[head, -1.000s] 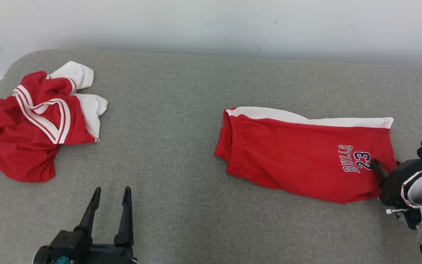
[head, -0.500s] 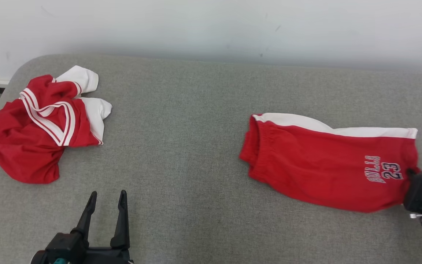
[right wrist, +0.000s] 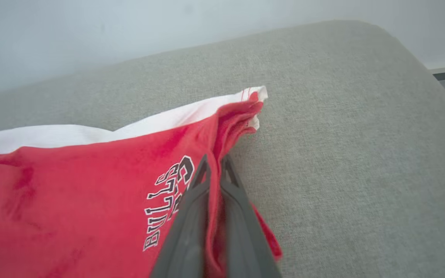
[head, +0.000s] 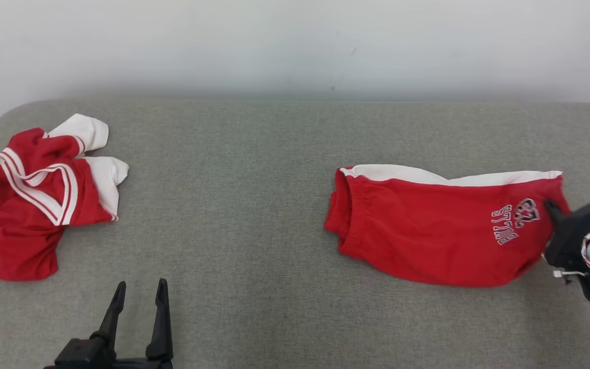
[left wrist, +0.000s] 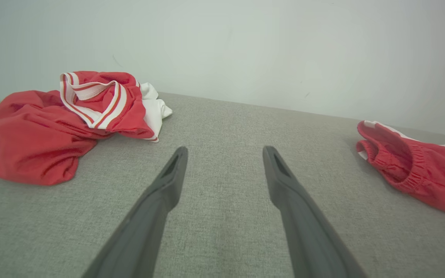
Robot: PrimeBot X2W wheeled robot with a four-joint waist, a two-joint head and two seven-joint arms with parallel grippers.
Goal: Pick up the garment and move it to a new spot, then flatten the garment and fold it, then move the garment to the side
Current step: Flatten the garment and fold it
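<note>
Left edge of head view: crumpled red-and-white jersey (head: pixel 34 205), heaped on the grey cushion (head: pixel 254 154), well apart from everything else.

Lower left: left gripper (head: pixel 141 283), fingers spread wide, nothing between them, above bare cushion.

Right of centre: red shorts (head: pixel 428 230), the garment in hand, lying flat and doubled over, waistband toward frame centre, white stripe along the upper edge.

Far right: right gripper (head: pixel 550 204), clamped on the hem beside the BULLS print. In right wrist view, a fold of red cloth pinched between the closed fingers.

Changed since a second ago: jaws then open at that hem, now shut on it. Number print then flat and readable, now bunched. Whole head view shifted too: camera, not cloth.

Reading: folding apparently unfinished, grasp secured, next fold ready to begin.

Risk: single-edge hold, so layers likely to slide apart if dragged fast.
</note>
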